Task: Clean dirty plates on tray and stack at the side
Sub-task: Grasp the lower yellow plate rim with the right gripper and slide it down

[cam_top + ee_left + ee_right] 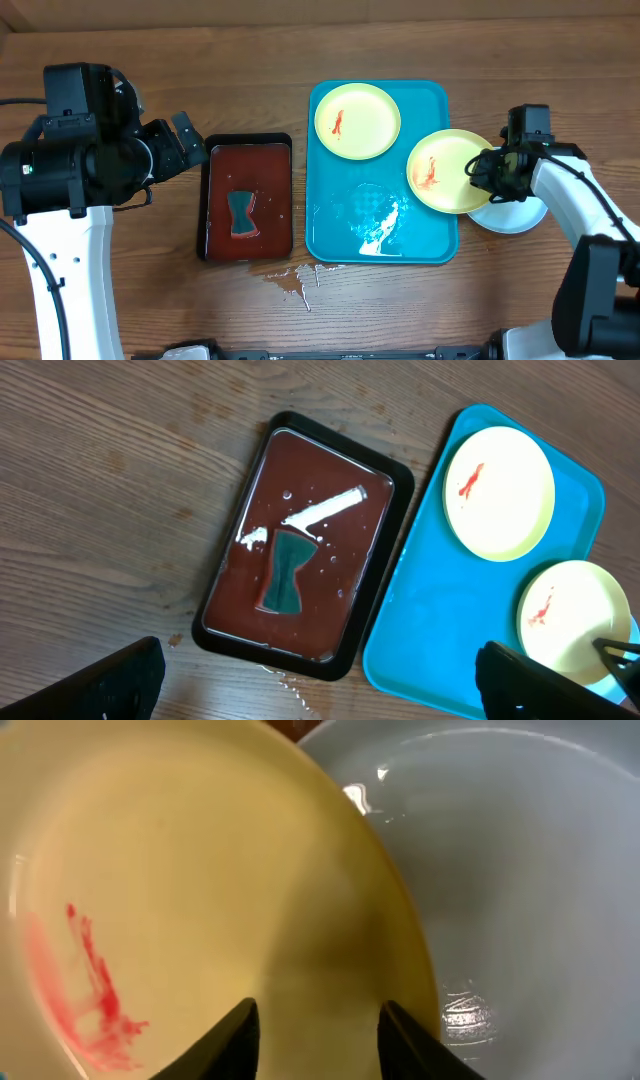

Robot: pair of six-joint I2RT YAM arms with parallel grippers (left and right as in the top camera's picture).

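Yellow plate (200,890): lying smeared under the right claw (318,1007), overlapping the blue tray (330,230) rim and the white plate (515,215).
Right claw: fingers standing apart, clamping nothing.
Left claw (195,140): hanging wide apart.
Progress: white plate looking done, sitting on the table (420,40); both yellow ones awaiting cleaning.
Blue tray: holding the second yellow plate (357,120) and a puddle (378,225).
Dark tray (215,240): holding a sponge (241,214).

smeared yellow-green plate (357,121) on the turquoise tray (340,205), second smeared plate (445,170) overhanging its rim above a blue-white plate (515,216)
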